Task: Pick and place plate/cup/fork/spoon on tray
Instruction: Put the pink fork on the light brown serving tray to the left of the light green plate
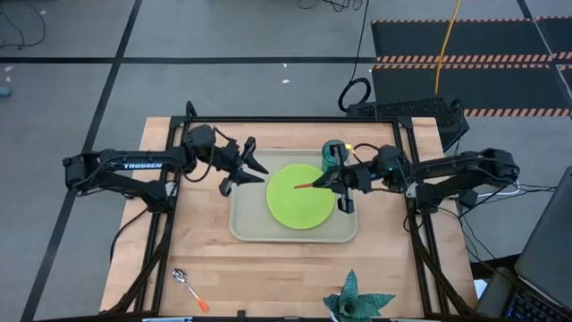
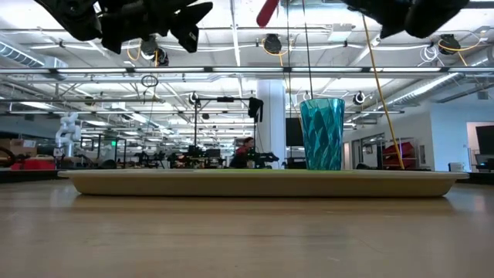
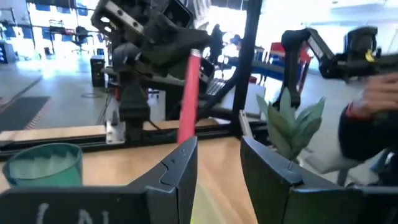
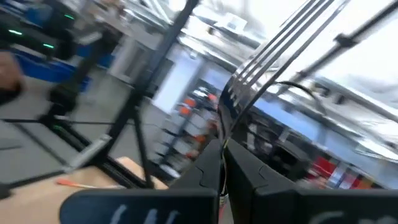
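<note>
Right now the right gripper (image 1: pixel 338 182) is clamped on the fork (image 1: pixel 313 184), holding it in the air over the plate (image 1: pixel 302 196) on the tray (image 1: pixel 243 224), cup (image 1: pixel 333 152) at plate's 1 o'clock. Fork's light, stiff, slick w/ thin metal; best pinched mid-handle. Left gripper (image 1: pixel 239 168) hangs w/ jaws apart, empty, at tray's 10 o'clock. Spoon (image 1: pixel 190 289) lies on the table (image 1: pixel 268 277), 7 o'clock.
</note>
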